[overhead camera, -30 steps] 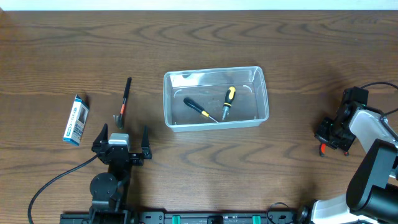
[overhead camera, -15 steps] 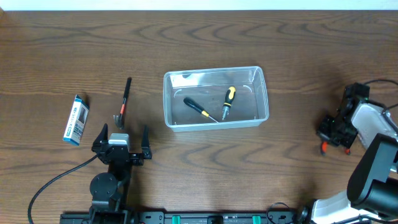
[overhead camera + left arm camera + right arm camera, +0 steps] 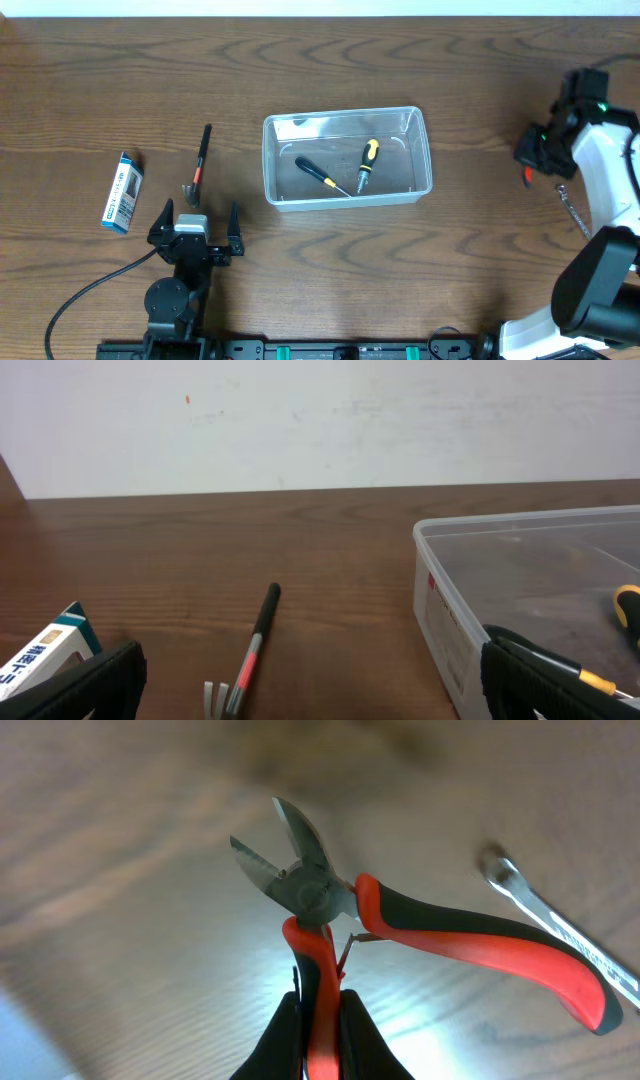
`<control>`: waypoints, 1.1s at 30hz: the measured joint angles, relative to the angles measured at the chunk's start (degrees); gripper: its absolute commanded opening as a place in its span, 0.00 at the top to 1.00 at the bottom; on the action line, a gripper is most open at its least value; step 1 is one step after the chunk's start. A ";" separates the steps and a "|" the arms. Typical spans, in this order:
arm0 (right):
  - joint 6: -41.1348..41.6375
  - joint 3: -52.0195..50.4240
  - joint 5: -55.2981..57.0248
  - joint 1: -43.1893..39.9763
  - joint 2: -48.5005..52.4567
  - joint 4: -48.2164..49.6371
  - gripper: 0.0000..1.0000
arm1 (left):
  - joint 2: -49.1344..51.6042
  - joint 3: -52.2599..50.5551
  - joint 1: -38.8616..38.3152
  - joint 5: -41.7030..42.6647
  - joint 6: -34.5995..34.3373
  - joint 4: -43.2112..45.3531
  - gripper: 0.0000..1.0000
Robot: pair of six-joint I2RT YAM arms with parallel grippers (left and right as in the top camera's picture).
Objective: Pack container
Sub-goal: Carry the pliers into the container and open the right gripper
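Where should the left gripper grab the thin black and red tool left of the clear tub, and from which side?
Take the tool mid-handle, where black meets red, from straight above, jaws set across its width. It lies flat on the table, forked metal end toward the open left gripper, so the straight handle is the cleanest hold.

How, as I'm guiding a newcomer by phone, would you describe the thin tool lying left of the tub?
Find the clear plastic container in the middle of the overhead view and look to its left. Between it and the small blue-and-white box lies the slim tool. Unlike the flat box, it is a thin black-and-red stick with a small pronged metal head at the end nearer the robot.
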 measured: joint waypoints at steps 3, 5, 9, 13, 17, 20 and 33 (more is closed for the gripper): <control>-0.31 3.98 -0.15 4.72 0.00 -1.20 0.99 | 0.00 0.02 0.00 0.00 0.00 -0.02 0.02; -0.39 6.32 -0.24 8.22 0.00 -2.08 0.99 | 0.00 0.00 0.00 0.00 0.00 0.00 0.02; -0.50 10.19 -0.37 14.99 0.00 -2.82 0.98 | 0.00 0.00 0.00 0.00 0.00 0.00 0.02; -0.52 13.73 -0.52 22.12 0.00 -2.78 0.98 | 0.00 0.02 0.00 0.00 0.00 0.00 0.02; -0.52 14.84 -0.63 28.22 0.00 -1.29 0.99 | 0.00 0.02 0.00 0.00 0.00 0.00 0.02; -0.52 14.84 -0.63 32.20 0.00 -0.61 0.99 | 0.00 0.00 0.00 0.00 0.00 0.00 0.02; -0.52 14.84 -0.59 39.63 4.26 0.24 0.99 | 0.00 0.00 0.00 0.00 0.00 0.00 0.02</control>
